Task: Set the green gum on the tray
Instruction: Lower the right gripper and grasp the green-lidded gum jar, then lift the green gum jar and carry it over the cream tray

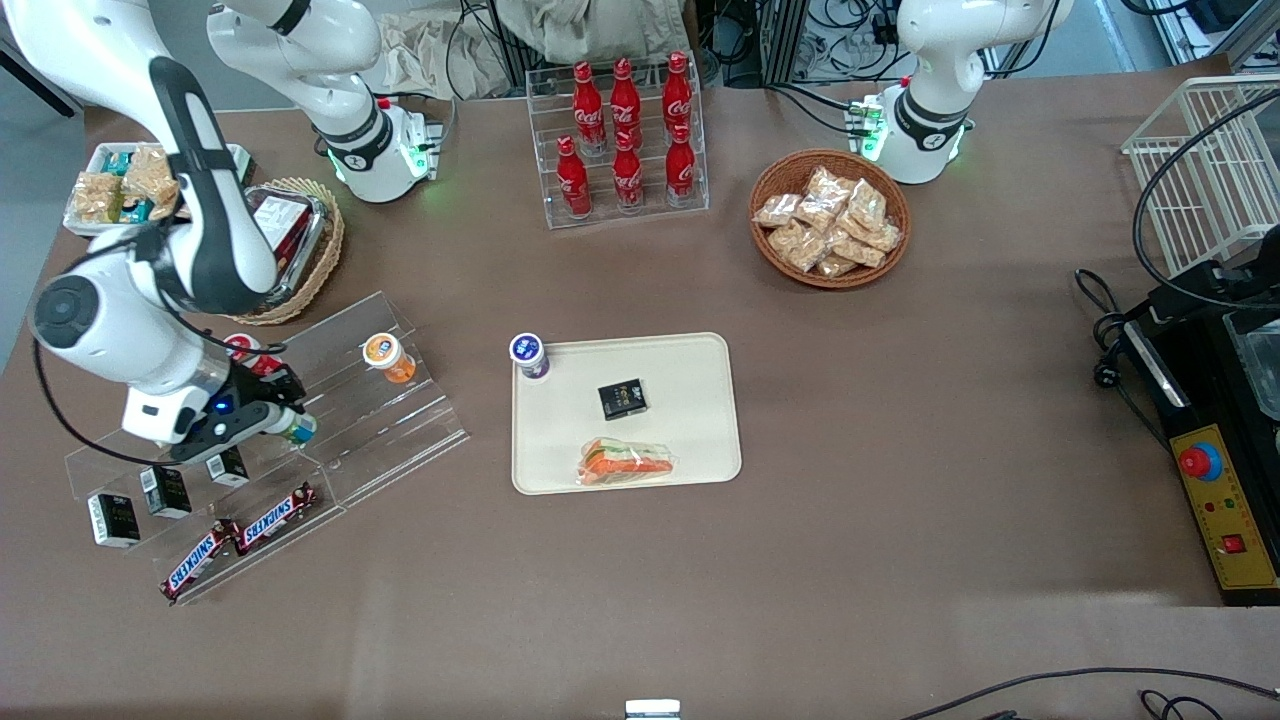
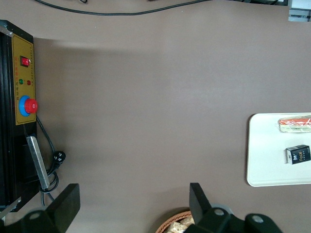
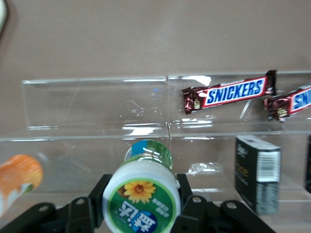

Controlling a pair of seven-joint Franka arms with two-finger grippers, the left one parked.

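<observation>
Front view: the pincer (image 1: 268, 420) grips the green gum (image 1: 296, 427) over the clear stepped rack (image 1: 400, 425), with the orange bottle (image 1: 388, 357) on a higher step. The tray (image 1: 690, 365) carries a purple bottle (image 1: 529, 354).

Right wrist view: the lid's flower label shows, with Snickers bars (image 3: 228, 93) on the step next to the worktop (image 3: 155, 39).

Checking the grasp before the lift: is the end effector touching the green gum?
Touching. The right wrist view shows the end effector with its black fingers pressed against both sides of the green gum, over the clear display steps.
</observation>
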